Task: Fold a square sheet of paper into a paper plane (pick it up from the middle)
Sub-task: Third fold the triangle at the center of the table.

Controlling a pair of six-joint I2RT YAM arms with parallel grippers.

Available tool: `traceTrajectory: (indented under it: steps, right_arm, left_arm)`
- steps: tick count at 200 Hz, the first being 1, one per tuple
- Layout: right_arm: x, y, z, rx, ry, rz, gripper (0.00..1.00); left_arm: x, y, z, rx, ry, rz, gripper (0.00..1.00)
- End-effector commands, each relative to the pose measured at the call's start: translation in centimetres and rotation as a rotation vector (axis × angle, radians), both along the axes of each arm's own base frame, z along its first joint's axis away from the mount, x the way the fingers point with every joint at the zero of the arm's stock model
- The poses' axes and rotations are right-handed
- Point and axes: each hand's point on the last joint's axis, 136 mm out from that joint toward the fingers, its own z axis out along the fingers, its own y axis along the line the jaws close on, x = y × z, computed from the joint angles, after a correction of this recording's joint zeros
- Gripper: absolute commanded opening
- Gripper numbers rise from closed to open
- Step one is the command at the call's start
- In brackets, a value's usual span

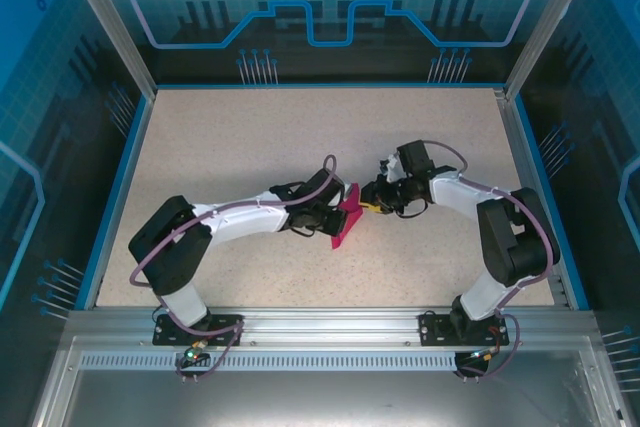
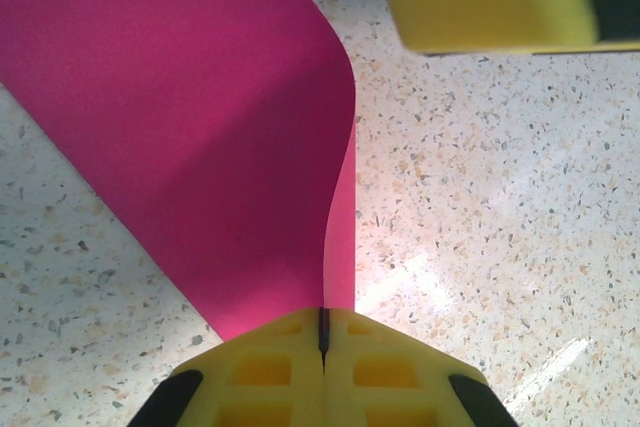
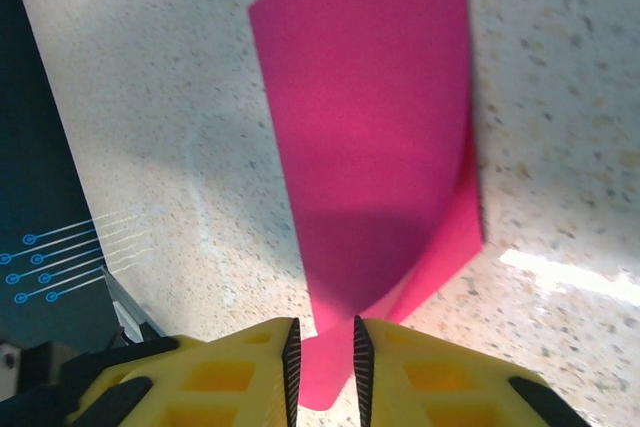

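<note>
The left gripper (image 2: 323,325), bottom centre of its wrist view, is clamped tight on the square sheet of paper (image 2: 200,127), which curls toward the upper left. The right gripper (image 3: 322,339) stands narrowly parted, with the sheet's lower edge in the gap. From above, the paper sits mid-frame on the speckled table (image 1: 250,137).

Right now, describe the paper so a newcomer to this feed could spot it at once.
On the speckled beige table, look at the middle, where the left arm and the right arm meet. The sheet of paper sits bent there, pinched by the left fingers. It is the one magenta-pink thing among beige, white and yellow.
</note>
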Motion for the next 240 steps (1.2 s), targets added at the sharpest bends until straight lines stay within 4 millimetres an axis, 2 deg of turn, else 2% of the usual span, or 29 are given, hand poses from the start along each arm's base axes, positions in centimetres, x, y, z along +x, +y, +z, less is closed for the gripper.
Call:
traceTrajectory:
  steps: [1, 70, 131, 173, 240]
  right_arm:
    - [0.3, 0.9, 0.1, -0.027, -0.012, 0.037, 0.23]
    - [2.5, 1.7, -2.7, -0.177, 0.005, 0.07, 0.19]
    - [4.2, 2.3, -4.7, -0.241, 0.027, 0.129, 0.17]
    - [4.1, 2.3, -6.0, -0.263, 0.054, 0.138, 0.17]
    - [4.0, 2.3, -6.4, -0.275, 0.064, 0.15, 0.17]
  left_arm:
    - [-0.3, 0.0, 0.6, -0.055, 0.026, -0.026, 0.03]
    - [0.3, 1.0, -0.3, -0.038, 0.054, -0.017, 0.04]
    - [0.8, 1.5, -1.2, -0.016, 0.071, -0.01, 0.04]
    - [1.4, 2.1, -2.1, 0.019, 0.077, 0.008, 0.05]
    - [2.2, 1.8, -2.4, 0.018, 0.073, -0.005, 0.06]
